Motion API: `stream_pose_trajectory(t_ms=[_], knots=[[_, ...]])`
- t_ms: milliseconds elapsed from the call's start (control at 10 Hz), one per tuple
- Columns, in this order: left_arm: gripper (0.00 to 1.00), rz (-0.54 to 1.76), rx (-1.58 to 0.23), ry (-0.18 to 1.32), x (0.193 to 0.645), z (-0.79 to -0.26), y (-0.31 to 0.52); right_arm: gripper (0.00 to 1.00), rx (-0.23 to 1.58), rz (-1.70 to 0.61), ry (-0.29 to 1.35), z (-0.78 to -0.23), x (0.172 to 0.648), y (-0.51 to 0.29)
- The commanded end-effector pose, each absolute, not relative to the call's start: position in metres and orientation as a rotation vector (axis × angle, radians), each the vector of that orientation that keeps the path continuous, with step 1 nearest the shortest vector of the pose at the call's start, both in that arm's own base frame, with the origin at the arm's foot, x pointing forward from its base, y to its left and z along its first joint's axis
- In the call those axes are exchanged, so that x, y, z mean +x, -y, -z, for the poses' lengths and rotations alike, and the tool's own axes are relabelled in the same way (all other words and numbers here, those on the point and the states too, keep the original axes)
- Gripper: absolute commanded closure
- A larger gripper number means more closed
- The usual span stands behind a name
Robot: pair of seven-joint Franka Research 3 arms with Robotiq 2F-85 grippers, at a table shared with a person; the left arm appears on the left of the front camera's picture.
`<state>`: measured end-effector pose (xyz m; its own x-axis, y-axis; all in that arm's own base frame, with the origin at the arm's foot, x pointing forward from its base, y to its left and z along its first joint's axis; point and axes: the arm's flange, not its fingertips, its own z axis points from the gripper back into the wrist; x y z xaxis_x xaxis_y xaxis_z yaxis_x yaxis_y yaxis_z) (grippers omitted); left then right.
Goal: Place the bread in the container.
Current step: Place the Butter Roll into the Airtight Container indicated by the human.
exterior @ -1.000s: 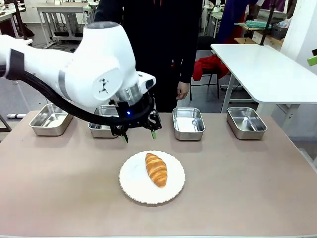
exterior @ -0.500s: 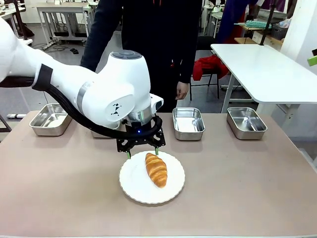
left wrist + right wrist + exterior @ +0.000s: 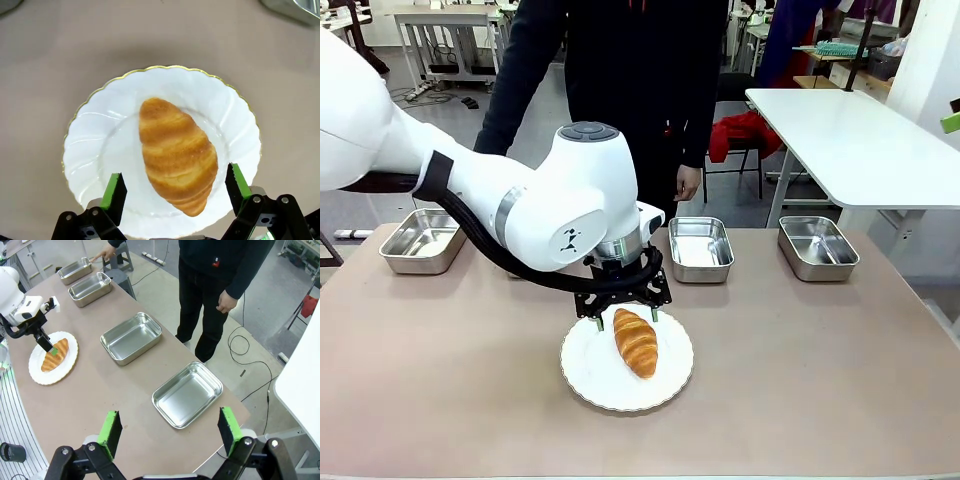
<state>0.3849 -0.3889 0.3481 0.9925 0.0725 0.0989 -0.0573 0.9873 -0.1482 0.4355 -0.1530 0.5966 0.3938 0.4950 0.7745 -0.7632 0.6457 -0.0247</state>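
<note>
Bread on white plate, between wide-spread, empty left gripper fingers, untouched.

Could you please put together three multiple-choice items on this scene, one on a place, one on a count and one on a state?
1. Where does the croissant lie?
A. in a steel pan
B. on the white plate
C. on the bare table

2. How many steel pans stand along the table's far side?
A. two
B. three
C. four

3. How is the left gripper over the croissant?
A. open, a finger on each side
B. shut on it
C. shut beside the plate

Key: 1 B, the croissant rests on the gold-rimmed plate. 2 C, the right wrist view shows four pans in a row. 3 A, the left wrist view shows the green pads apart, either side of the croissant's near end, not pressing it.
</note>
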Motion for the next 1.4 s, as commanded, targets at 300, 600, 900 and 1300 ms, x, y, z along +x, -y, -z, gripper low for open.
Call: stream_pose_trajectory(t_ms=[300,600,900,1300], knots=[[0.0,-0.109,-0.149,0.086,0.386,-0.333,0.404,0.0,0.371,-0.823,0.855,-0.598,0.436,0.153],[0.0,-0.106,-0.115,0.039,0.389,-0.32,0.411,0.0,0.371,-0.823,0.855,-0.598,0.436,0.153],[0.0,-0.113,-0.106,0.057,0.391,-0.314,0.413,0.0,0.371,-0.823,0.855,-0.598,0.436,0.153],[0.4,-0.119,-0.064,0.06,0.391,-0.313,0.412,0.0,0.371,-0.823,0.855,-0.598,0.436,0.153]])
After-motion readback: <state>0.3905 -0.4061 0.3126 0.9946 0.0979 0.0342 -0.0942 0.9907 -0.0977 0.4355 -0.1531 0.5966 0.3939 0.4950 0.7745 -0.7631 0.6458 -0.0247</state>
